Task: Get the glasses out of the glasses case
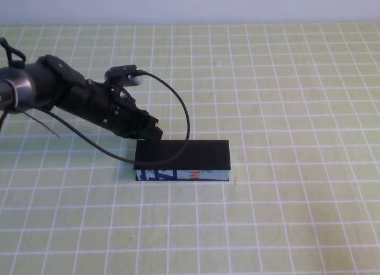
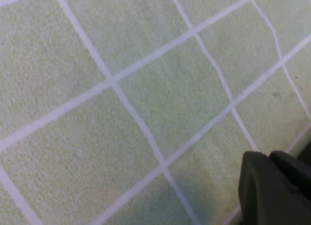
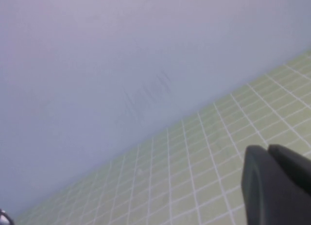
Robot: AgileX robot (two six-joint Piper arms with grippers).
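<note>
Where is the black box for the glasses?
In the high view the closed black rectangular glasses case lies mid-table on the green grid mat, with the left gripper just behind its left end.

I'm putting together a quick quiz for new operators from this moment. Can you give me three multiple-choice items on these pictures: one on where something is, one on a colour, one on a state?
1. Where is the left pincer?
A. At the rear left corner of the glasses case
B. Far off at the table's right edge
C. Under the case

2. What colour is the case's lid?
A. White
B. Black
C. Red

3. What state is the case in?
A. Lid open and upright
B. Lying on its side with the glasses spilled out
C. Lid shut flat, no glasses in view

Key: 1 A, the high view shows the arm's tip by the case's back left corner. 2 B, the top is matte black above a pale printed front. 3 C, the lid lies flat on the box. The right pincer shows only in its own wrist view, facing the wall and the green grid mat.
</note>
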